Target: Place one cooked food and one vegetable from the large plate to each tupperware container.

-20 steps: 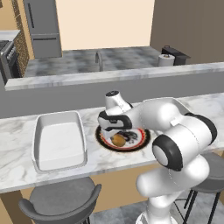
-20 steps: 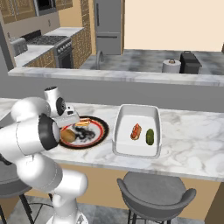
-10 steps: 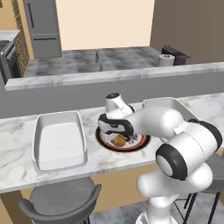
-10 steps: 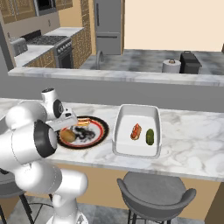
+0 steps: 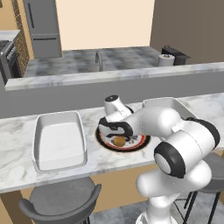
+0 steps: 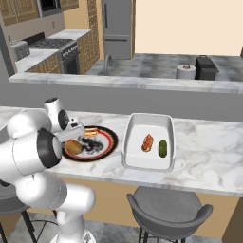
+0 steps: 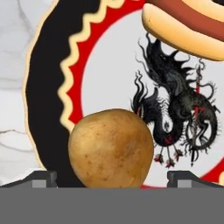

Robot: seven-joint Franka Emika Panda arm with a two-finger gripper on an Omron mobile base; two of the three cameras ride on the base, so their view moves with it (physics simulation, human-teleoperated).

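Two wide-spread end effector (image 7: 112, 177) tips flank the potato (image 7: 111, 148) — hot dog (image 6: 147, 142) lies on the far edge of the plate.

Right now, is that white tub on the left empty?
Empty: the left tupperware container shows only its bare white floor.

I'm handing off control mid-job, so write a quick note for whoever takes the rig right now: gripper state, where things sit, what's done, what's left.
Gripper: open, low over the large plate, one fingertip on each side of the potato; nothing held.
Large plate: on the counter between the two containers, holding the potato and a hot dog.
Right tupperware container: already has a hot dog and a green vegetable. Done.
Left tupperware container: nothing in it yet.
Left: close on the potato, move it to the left container, then the plate's hot dog.
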